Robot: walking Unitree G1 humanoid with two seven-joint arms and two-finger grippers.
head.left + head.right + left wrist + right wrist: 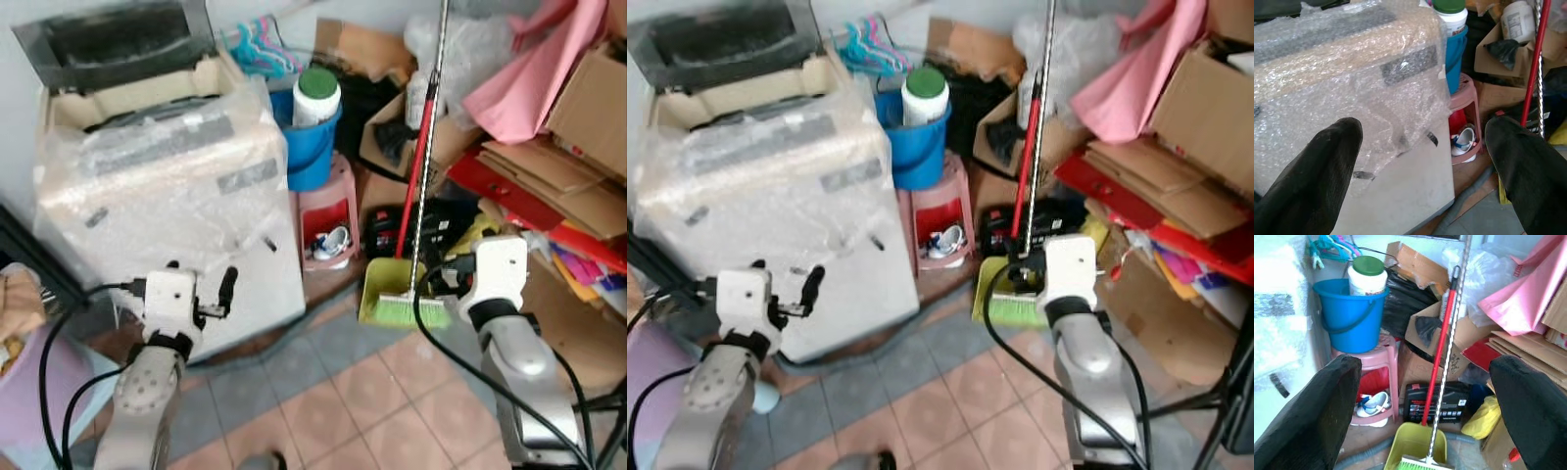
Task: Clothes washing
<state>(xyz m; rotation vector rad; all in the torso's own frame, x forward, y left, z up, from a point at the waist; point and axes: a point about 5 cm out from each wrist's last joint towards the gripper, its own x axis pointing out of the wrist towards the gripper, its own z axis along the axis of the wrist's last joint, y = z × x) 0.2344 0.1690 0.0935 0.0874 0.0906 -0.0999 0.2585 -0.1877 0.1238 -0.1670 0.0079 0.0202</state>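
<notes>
Washing machine: one unit [167, 186], sitting in the upper left of the head view, wrapped in bubble film, with its dark lid [118, 39] standing raised at the back. It is lying ahead of and above the left gripper, and its long axis is running from the upper left toward the lower centre.

Nearer arm: the left one, judged from its position just beside the machine's front face; the right arm is standing well apart, over by the clutter.

Left gripper: [201, 294] sitting in the lower left of the head view, pointing at the machine front. Its two fingers [1308, 176] are standing wide apart and holding nothing.

Right gripper: [1425, 396] its body is showing at lower right of the head view, aimed at the stool and broom. Its fingers are likewise spread wide and empty.

Laundry basket: one pale purple tub [39, 382] at the far lower left edge, with what appears to be cloth [20, 304] lying on it; contents uncertain.

Bucket: one, blue [312, 147], resting on the stool, upper centre.

Stool: one, pink [328, 215], just beside the machine.

Broom: one [411, 196], leaning upright right of centre.

Detergent tub: one, green-capped [316, 93], standing in the bucket.
</notes>
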